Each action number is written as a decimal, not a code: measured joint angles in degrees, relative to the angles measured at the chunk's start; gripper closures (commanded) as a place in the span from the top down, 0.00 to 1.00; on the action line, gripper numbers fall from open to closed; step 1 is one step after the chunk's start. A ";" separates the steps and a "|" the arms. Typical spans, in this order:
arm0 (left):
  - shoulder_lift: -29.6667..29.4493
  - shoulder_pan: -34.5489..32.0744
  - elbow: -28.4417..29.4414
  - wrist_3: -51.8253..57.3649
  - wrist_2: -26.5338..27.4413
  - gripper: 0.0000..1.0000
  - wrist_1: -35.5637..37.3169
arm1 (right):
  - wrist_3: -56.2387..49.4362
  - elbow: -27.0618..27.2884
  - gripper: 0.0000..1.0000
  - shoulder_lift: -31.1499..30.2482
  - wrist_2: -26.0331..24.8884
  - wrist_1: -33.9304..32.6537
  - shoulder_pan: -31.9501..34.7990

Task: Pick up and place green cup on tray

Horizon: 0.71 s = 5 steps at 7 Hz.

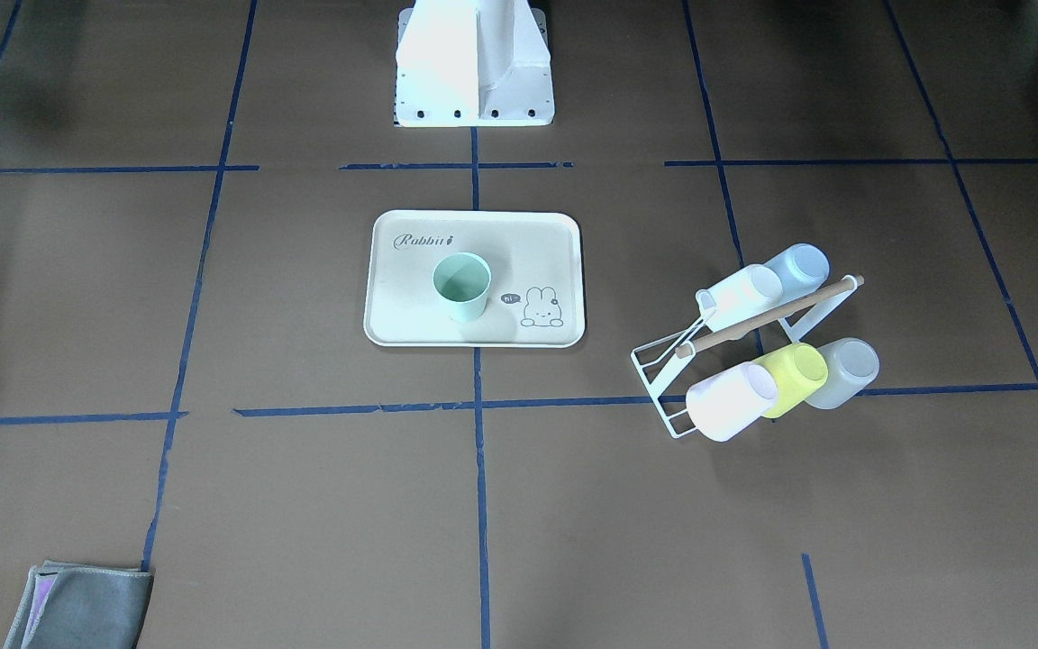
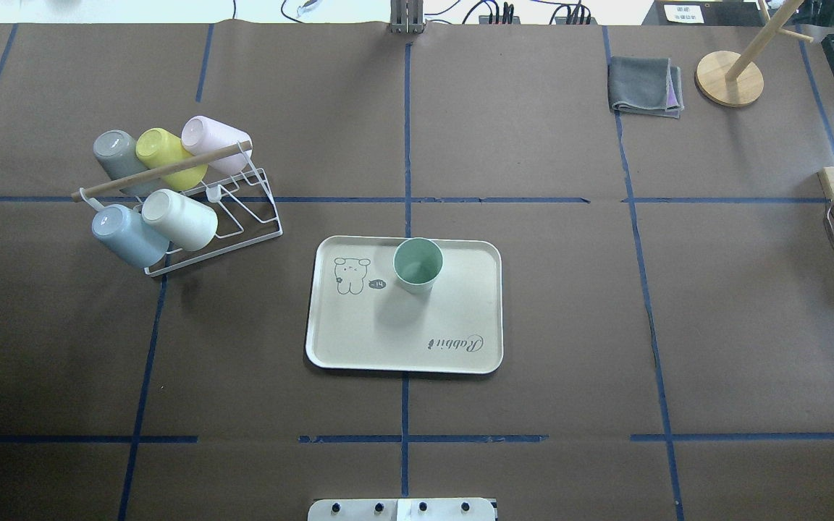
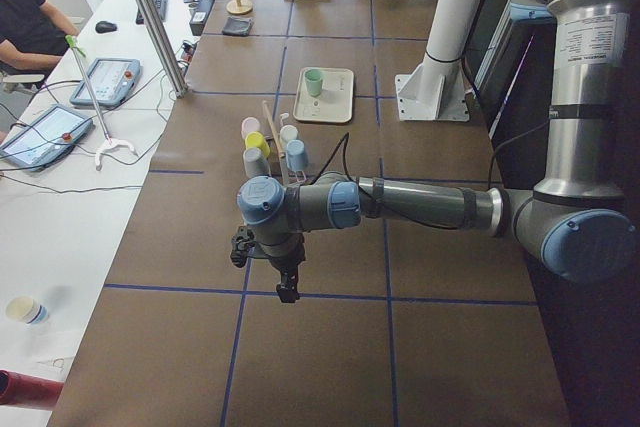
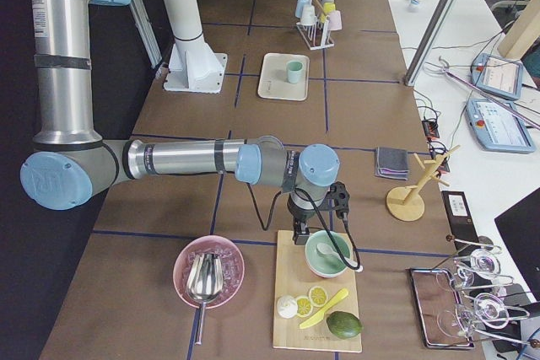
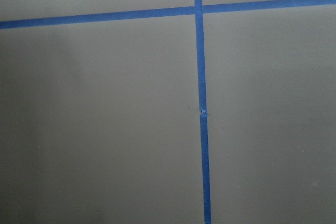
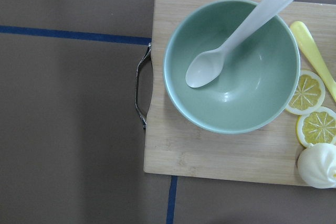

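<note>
The green cup (image 1: 462, 286) stands upright on the cream tray (image 1: 411, 311), near the bunny drawing. It also shows in the overhead view (image 2: 417, 265) on the tray (image 2: 402, 333). No gripper touches either. My left gripper (image 3: 287, 292) hangs over bare table far from the tray, and shows only in the exterior left view. My right gripper (image 4: 299, 238) hangs over a wooden board at the table's other end, and shows clearly only in the exterior right view. Both are open.
A white wire rack (image 2: 258, 217) holds several pastel cups left of the tray. A grey cloth (image 2: 645, 87) and a wooden stand (image 2: 730, 78) lie at the far right. The board (image 6: 210, 156) carries a green bowl (image 6: 231, 72) with a white spoon and lemon slices.
</note>
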 measured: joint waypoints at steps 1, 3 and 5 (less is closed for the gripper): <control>-0.03 0.01 0.33 -0.12 0.04 1.00 -0.04 | 0.01 0.01 1.00 0.03 0.01 0.00 0.01; -0.16 0.02 0.47 -0.08 0.07 1.00 -0.06 | 0.06 0.25 1.00 0.15 0.01 0.01 0.01; -0.28 0.03 0.36 0.17 0.08 1.00 -0.07 | 0.03 0.32 1.00 0.36 0.01 0.05 0.02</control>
